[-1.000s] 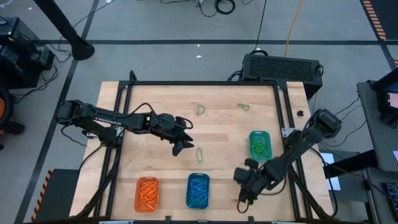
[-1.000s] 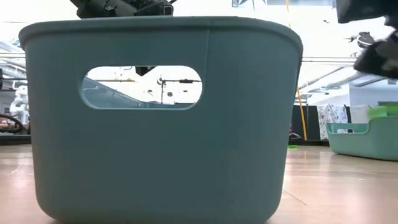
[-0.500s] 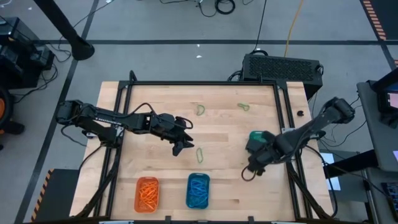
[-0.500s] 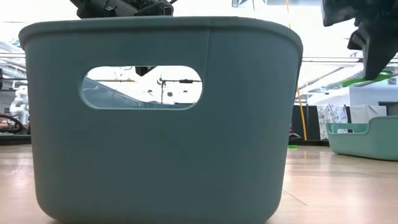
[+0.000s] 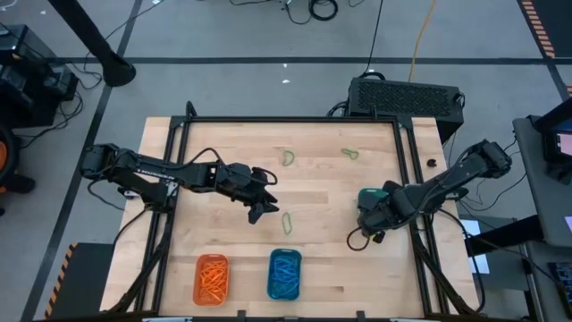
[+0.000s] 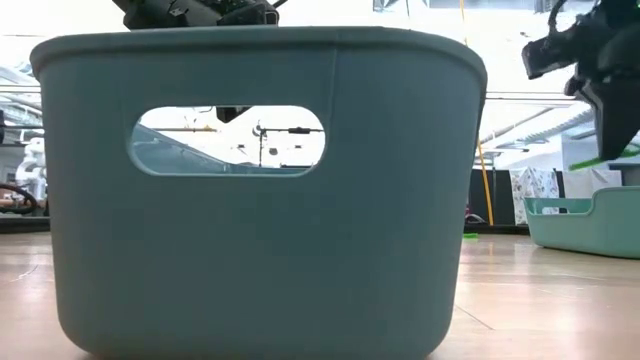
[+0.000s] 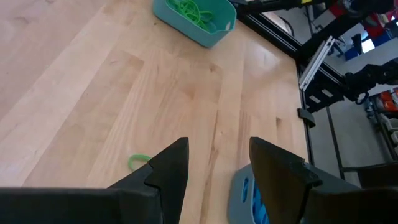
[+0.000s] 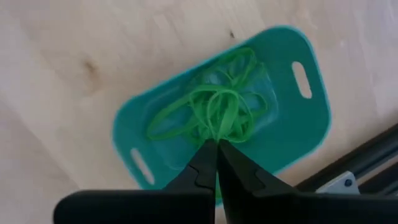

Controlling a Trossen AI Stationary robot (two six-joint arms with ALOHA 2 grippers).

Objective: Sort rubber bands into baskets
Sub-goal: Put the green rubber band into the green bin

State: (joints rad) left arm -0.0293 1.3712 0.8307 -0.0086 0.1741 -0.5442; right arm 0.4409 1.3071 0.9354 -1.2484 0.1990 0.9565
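thin green rubber bands [image 8: 214,115] tangled in rounded teal plastic basket [image 8: 305,134]

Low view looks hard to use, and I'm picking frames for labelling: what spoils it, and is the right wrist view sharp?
Low view: the blue basket fills the frame, backlit by a glaring bright room. Right wrist view: soft blur over the teal-green basket and green rubber bands; right end effector shut.

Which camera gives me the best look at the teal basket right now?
The right wrist view: it looks down on the whole teal basket, green rubber bands inside, with the shut right gripper above it. In the high view the right arm mostly covers it; the left wrist view shows one end; the low view shows only a side wall.
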